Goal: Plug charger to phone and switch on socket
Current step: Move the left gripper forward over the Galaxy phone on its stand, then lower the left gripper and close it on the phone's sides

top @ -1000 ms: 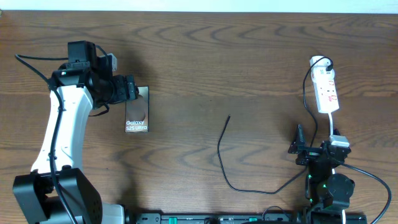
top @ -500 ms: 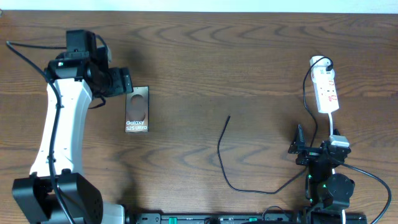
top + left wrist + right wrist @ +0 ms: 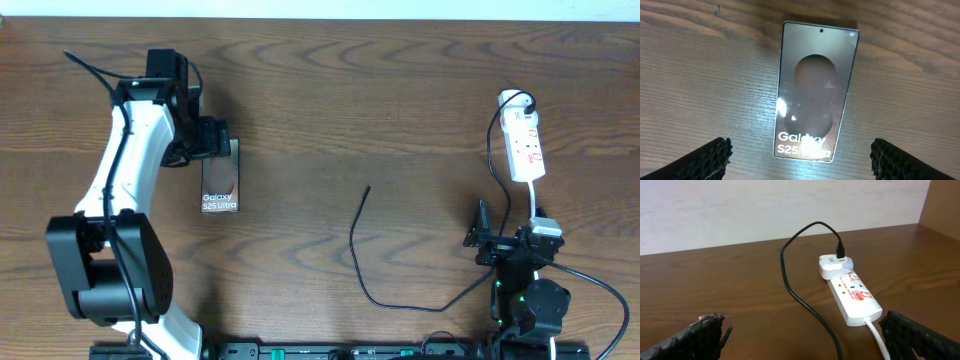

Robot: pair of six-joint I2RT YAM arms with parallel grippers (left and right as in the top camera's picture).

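The phone (image 3: 220, 187) lies flat on the wooden table, its "Galaxy S25 Ultra" lettering toward the front. My left gripper (image 3: 214, 140) hovers over its far end, open and empty. In the left wrist view the phone (image 3: 815, 90) lies between and ahead of the wide-apart fingers (image 3: 705, 159). The charger cable's free tip (image 3: 368, 187) lies mid-table, untouched. The cable (image 3: 352, 245) loops to the socket (image 3: 524, 145) at the right. My right gripper (image 3: 490, 240) is open and empty in front of the socket (image 3: 855, 297); the cable (image 3: 800, 290) runs into a white adapter (image 3: 832, 265).
The socket's white cord (image 3: 538, 200) runs toward the right arm's base. The right arm (image 3: 525, 290) sits at the front right edge. A pale wall (image 3: 765, 205) stands behind the table.
My left arm has swung; its gripper drew back left off the phone, then came right again over the phone's far end. The phone, cable and right arm have not moved.
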